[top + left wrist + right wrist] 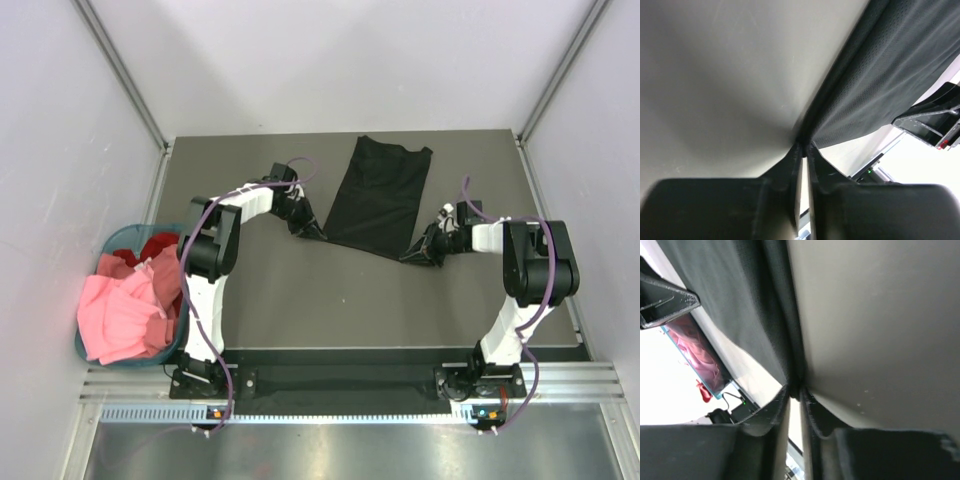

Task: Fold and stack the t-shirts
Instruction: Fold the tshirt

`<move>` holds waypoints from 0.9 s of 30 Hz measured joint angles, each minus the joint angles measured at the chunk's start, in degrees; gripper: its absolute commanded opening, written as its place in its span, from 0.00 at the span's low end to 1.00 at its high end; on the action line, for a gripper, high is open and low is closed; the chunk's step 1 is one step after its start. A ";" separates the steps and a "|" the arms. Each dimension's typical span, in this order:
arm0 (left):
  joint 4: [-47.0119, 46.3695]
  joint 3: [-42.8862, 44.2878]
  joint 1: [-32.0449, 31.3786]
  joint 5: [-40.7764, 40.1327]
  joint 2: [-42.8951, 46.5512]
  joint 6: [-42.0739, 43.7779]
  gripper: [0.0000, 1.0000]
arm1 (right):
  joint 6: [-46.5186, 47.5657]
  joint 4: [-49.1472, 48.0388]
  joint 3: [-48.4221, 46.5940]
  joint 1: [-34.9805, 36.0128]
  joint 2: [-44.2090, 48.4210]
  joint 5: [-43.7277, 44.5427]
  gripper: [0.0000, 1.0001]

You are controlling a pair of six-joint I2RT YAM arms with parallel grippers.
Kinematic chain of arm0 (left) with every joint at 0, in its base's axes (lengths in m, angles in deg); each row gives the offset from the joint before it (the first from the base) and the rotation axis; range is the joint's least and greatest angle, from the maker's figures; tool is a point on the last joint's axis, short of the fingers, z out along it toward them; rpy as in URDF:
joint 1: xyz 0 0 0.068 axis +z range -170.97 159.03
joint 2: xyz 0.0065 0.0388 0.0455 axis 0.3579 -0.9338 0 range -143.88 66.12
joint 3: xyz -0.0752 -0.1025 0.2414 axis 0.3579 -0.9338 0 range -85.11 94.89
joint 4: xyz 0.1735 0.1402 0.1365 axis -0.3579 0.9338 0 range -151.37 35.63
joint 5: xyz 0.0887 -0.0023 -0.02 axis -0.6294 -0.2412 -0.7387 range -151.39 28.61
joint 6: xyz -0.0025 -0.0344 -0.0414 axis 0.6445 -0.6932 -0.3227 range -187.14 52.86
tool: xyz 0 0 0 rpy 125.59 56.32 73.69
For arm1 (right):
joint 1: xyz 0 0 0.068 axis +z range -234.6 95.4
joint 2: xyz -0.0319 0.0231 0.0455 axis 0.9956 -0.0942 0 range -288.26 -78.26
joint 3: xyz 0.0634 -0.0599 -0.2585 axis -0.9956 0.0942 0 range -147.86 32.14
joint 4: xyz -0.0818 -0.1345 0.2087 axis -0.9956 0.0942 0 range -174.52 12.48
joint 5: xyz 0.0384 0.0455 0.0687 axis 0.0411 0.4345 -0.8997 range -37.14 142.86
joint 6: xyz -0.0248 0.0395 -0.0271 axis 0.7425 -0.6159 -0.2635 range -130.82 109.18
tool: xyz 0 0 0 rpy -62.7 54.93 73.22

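Observation:
A black t-shirt [380, 195] lies lengthwise on the dark table, its near hem stretched between both arms. My left gripper [305, 228] is shut on the hem's left corner; in the left wrist view the black t-shirt [880, 80] runs up from the pinched fingertips [799, 152]. My right gripper [420, 252] is shut on the right corner, and the right wrist view shows the black t-shirt [740, 310] clamped at the gripper [796, 391]. Pink t-shirts [120, 315] and a red t-shirt [155, 246] sit piled in the basket at the left.
A round teal basket [85, 352] stands at the table's left edge, beside the left arm's base. White walls close in the table on the left, back and right. A metal rail runs along the near edge [350, 412].

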 measured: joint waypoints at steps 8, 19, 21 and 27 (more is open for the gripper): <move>-0.04 0.07 -0.02 0.15 -0.13 3.28 0.00 | -0.37 -0.52 0.72 0.00 -0.31 0.26 0.00; -3.17 -15.87 -2.89 -3.28 11.02 4.39 0.00 | 6.01 4.46 6.25 0.00 5.68 1.09 0.01; -3.61 -19.52 -4.52 -4.07 13.64 4.22 0.05 | 8.02 6.75 7.45 0.00 7.63 1.95 0.02; -4.22 -28.24 -9.75 -4.55 20.87 3.56 0.50 | 14.32 15.15 8.22 0.00 12.76 6.73 0.16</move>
